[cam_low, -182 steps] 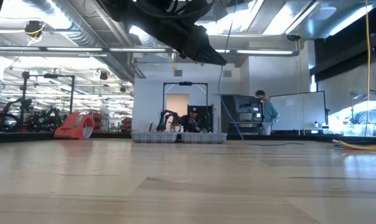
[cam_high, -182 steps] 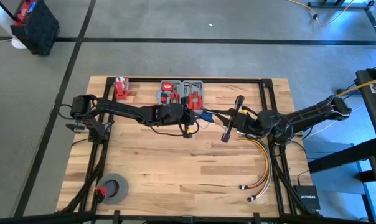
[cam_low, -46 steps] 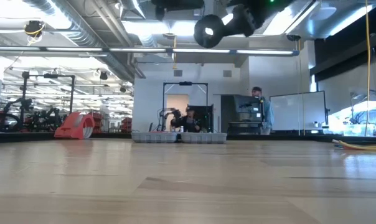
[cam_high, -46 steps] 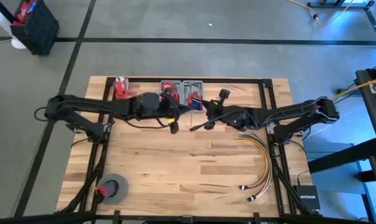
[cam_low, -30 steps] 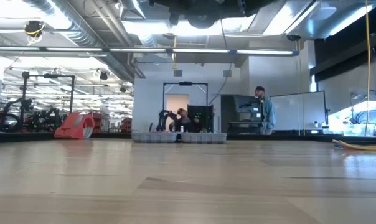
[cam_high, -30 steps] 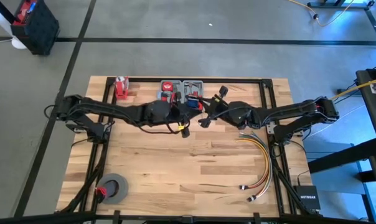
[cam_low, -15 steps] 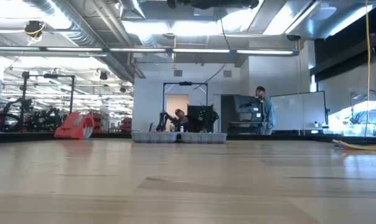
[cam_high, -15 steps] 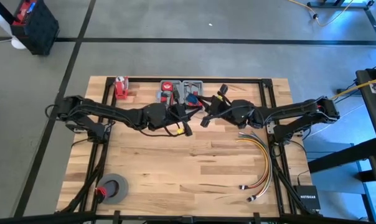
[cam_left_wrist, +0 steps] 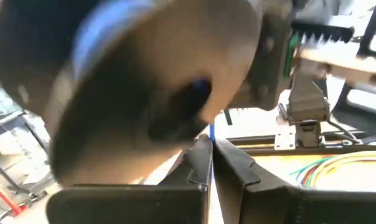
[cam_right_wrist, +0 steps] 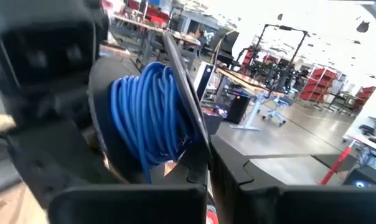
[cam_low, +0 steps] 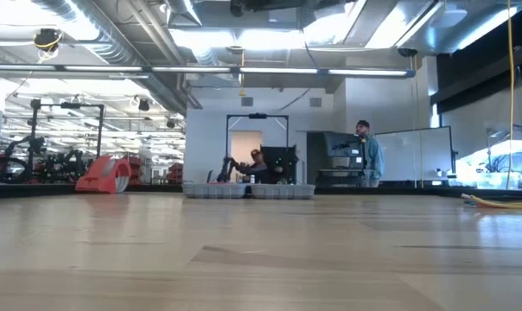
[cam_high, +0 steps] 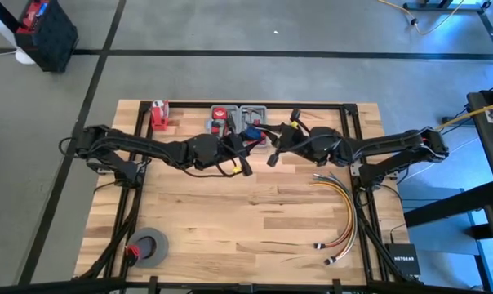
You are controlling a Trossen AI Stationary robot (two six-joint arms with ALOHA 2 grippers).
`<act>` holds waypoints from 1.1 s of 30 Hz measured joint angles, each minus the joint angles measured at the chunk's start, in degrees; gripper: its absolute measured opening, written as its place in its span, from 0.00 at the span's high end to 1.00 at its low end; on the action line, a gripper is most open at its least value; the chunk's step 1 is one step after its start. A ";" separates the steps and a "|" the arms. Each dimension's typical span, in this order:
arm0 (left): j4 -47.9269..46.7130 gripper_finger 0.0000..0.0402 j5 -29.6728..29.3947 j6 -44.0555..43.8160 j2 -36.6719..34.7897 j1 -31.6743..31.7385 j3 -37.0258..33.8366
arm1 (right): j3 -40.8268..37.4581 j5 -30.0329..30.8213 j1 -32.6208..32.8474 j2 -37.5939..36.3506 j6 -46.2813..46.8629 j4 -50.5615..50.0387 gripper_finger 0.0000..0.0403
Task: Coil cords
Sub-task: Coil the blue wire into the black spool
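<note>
A dark spool (cam_right_wrist: 132, 99) wound with thin blue cord (cam_right_wrist: 150, 109) hangs in the air over the table's far middle; in the high view it shows as a blue spot (cam_high: 250, 135). My right gripper (cam_right_wrist: 210, 171) comes from the right (cam_high: 264, 140) and is shut on the spool. My left gripper (cam_left_wrist: 211, 163) comes from the left (cam_high: 245, 147) and is shut on a blue strand of cord (cam_left_wrist: 211, 132) that runs down from the spool (cam_left_wrist: 144, 81), which fills its view, blurred. My left gripper pinches a single thin blue strand (cam_left_wrist: 211, 140) between its two fingers, just below the spool. The fingers point roughly level toward the table's right. The strand runs straight up to the spool, clear of the table. My right gripper pinches the rim of the spool's thin dark flange (cam_right_wrist: 199, 146) between its two fingers. The fingers point roughly level toward the table's left. The spool is lifted clear of the table, with the blue winding beside the fingers.
A grey tray with red tools (cam_high: 238, 118) and a red object (cam_high: 158, 114) stand at the far edge. A bundle of yellow, orange and red cables (cam_high: 344, 212) lies at the right. A grey tape roll (cam_high: 148, 247) lies near left. People (cam_low: 365, 155) are in the room beyond.
My left gripper has risen, almost out of the top of the low view. My right gripper has shifted slightly toward the table's far edge. Both holds stay as they were.
</note>
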 joint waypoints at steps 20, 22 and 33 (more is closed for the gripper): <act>-2.67 0.99 -0.44 -0.42 0.90 0.12 -0.19 | 10.27 -4.90 0.07 -3.66 0.32 -8.67 0.99; -3.86 0.99 -0.44 -0.28 0.90 0.12 -0.21 | 10.70 -5.62 0.07 -3.78 1.28 -10.66 0.99; -26.21 0.99 -9.48 2.20 -9.22 0.06 -0.46 | 11.21 -7.21 0.11 -4.55 2.12 -29.16 0.99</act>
